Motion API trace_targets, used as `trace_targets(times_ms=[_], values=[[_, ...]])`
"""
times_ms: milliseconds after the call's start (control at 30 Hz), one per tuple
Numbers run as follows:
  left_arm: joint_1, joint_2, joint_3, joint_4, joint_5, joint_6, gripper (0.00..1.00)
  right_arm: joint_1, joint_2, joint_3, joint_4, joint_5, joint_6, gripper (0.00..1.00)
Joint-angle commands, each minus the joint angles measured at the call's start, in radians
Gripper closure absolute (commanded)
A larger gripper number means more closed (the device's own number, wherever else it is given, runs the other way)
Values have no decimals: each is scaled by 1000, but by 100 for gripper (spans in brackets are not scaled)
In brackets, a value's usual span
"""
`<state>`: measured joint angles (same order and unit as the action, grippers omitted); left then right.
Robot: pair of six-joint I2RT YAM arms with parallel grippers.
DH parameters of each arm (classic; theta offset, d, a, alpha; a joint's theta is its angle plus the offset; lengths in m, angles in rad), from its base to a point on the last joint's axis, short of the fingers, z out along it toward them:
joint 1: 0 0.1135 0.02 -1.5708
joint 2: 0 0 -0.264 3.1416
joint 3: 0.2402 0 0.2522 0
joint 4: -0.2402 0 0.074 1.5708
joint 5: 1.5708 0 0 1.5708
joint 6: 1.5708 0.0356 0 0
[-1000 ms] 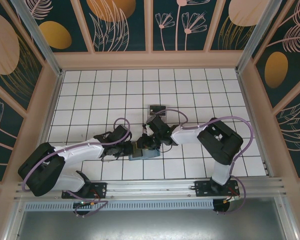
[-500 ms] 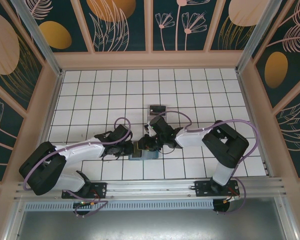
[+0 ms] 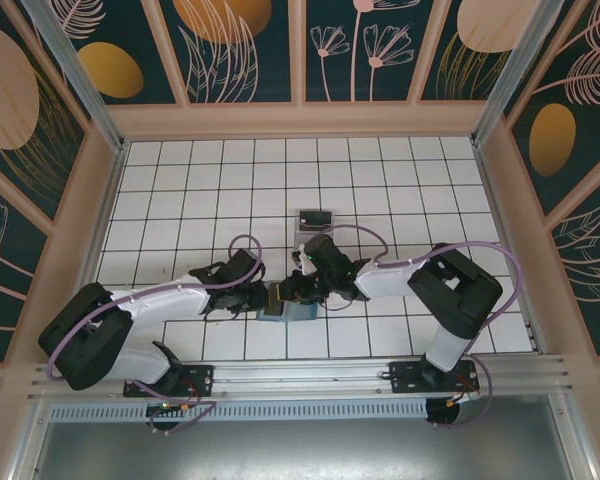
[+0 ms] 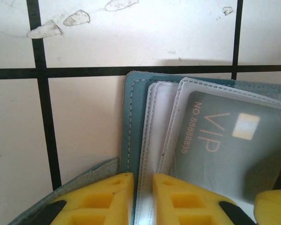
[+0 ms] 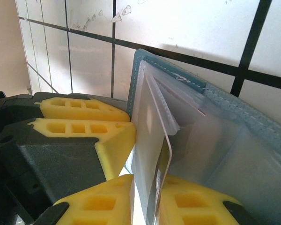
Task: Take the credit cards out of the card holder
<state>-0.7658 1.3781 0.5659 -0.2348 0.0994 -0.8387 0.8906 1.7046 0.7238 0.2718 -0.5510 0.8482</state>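
- The teal card holder (image 4: 130,126) lies open on the white tiled counter (image 4: 84,37). In the overhead view it sits just below the centre of the frame, where both arms meet.
- The left end effector (image 4: 143,187), at the bottom edge of its wrist view, is part open, its fingers resting on the holder's cover and clear sleeves, pinning it down.
- The right end effector (image 5: 146,187), at the bottom of its own view, is closing on a thin pale card (image 5: 165,159) with a rounded corner. The card stands on edge among the sleeves and looks at most partly drawn out.
- The dark grey VIP card (image 4: 225,145) is still fully inside its clear sleeve, centre right of the left wrist view.
- Judged from this, neither card is clear of the holder. The pale one is mid-extraction and the VIP card is untouched.
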Motion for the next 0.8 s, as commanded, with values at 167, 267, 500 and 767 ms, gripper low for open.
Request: trace_targets(times_ms=[167, 267, 500, 767], values=[[1, 59, -39, -67, -24, 10, 80, -2, -70, -29, 35, -32, 4, 81], [2, 60, -37, -64, -18, 11, 80, -2, -81, -35, 38, -28, 0, 82], [1, 61, -35, -63, -15, 13, 80, -4, -90, -33, 16, -9, -5, 88], [0, 51, -41, -58, -9, 15, 80, -2, -104, -20, -67, 64, -21, 94]])
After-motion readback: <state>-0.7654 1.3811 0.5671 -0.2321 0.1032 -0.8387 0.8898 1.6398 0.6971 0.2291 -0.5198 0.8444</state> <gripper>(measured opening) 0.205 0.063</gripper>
